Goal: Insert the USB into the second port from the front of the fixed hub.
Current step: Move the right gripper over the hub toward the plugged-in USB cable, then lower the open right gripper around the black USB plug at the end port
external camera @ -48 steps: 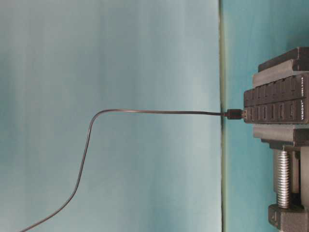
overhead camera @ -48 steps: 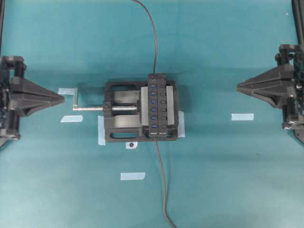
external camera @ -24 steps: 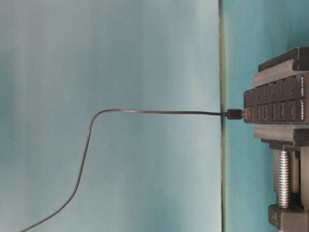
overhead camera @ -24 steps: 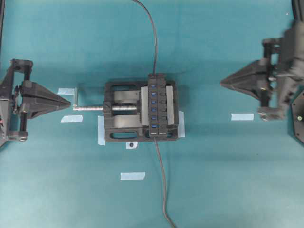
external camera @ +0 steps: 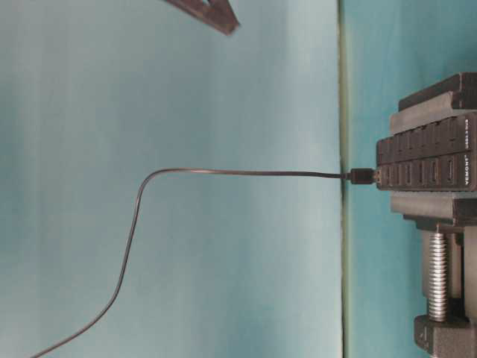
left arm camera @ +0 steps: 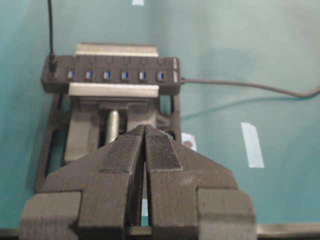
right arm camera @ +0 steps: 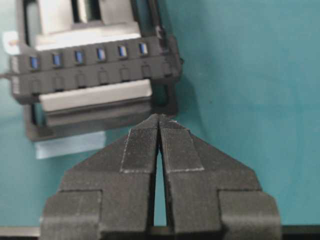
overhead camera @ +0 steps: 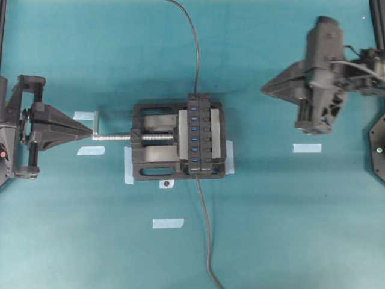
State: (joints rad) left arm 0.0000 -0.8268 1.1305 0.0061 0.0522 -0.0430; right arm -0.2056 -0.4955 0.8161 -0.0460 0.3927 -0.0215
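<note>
Both grippers (overhead camera: 82, 127) (overhead camera: 265, 90) are shut — 1 hub (overhead camera: 199, 133), 6 blue ports (left arm camera: 115, 75).

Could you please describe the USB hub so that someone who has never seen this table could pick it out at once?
In the middle of the teal table stands a black vise with a silver screw. Clamped along its right side is the fixed hub, a long narrow black bar. Its row of blue ports distinguishes it from the vise.

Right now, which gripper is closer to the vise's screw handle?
Left. The left gripper sits just beside the screw handle, shut. The right gripper hangs far across, beyond the fixed hub.
</note>
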